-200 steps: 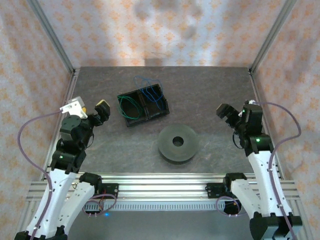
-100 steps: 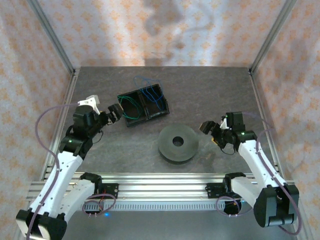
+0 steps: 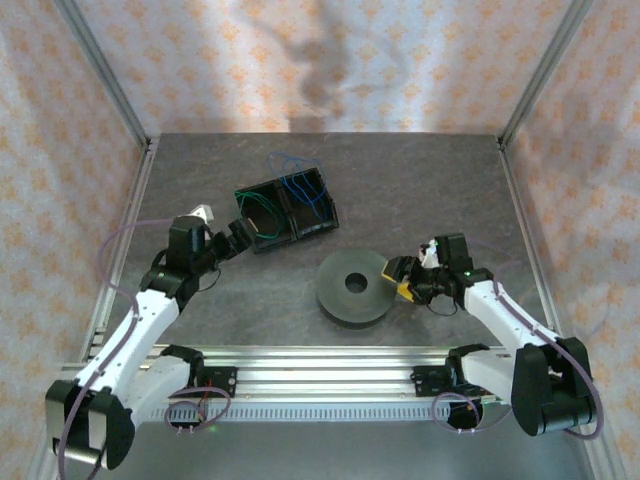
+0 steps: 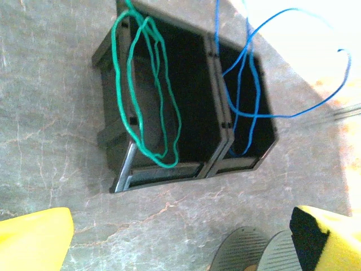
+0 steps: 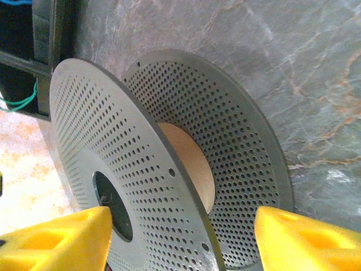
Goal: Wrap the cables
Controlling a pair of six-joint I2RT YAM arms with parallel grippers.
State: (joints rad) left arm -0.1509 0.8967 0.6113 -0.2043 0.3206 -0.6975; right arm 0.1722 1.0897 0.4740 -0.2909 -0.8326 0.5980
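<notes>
Left gripper (image 3: 233, 237) was wide open and had nothing in it. It sat well above the desk (image 3: 430, 180), just off the corner of the black two-compartment box (image 3: 297, 238) nearest the left edge. From the left wrist camera the two yellow fingers (image 4: 34, 240) stood far apart with desk and part of the grey spool between them, clear of the box.

The cables were both in that box, which sat left of the middle and a bit toward the far edge. The green cable (image 3: 258, 215) was looped in the compartment closer to the left edge, with part of it draped over the box wall. The blue cable (image 3: 300, 190) was in the other compartment, with a couple of loops spilling over the far rim onto the desk.

Right gripper (image 3: 401, 277) was right up at the right-hand rim of the dark grey spool (image 3: 340, 300), which lay flat around the middle of the desk, toward the near edge. Its jaws stood partly open, with the edge of the perforated spool flanges between the yellow fingers in the right wrist view. I honestly couldn't tell whether the fingers actually touched the spool.
</notes>
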